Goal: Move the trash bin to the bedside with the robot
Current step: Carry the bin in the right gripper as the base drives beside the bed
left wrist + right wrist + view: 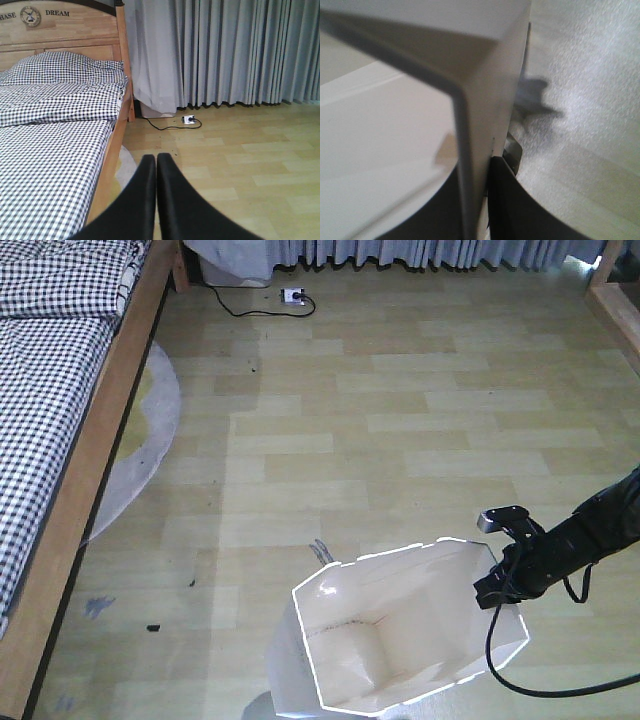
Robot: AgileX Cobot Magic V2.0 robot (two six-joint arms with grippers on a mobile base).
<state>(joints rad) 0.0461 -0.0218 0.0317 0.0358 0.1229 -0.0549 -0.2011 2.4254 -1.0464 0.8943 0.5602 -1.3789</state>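
Bin (385, 635) is held tilted over the wood-pattern floor (400, 420), low centre of the front view, mouth open to the camera, cream inside showing.

Right gripper (495, 590) is at the bin's right rim. The wrist view shows its jaws narrow and clamped on the thin wall (470, 115), one finger inside, one outside. A black cable (489, 645) loops down from the arm past the bin's corner.

Bed (50, 370) runs along the left edge, with its wooden rail (100, 430) facing the bin. Bin is well apart from it, bare floor between.

Left gripper (156, 167): fingers pressed together, nothing between them, pointing over the floor beside the bed.

Power strip (293, 296) lies near the curtain (400, 250).
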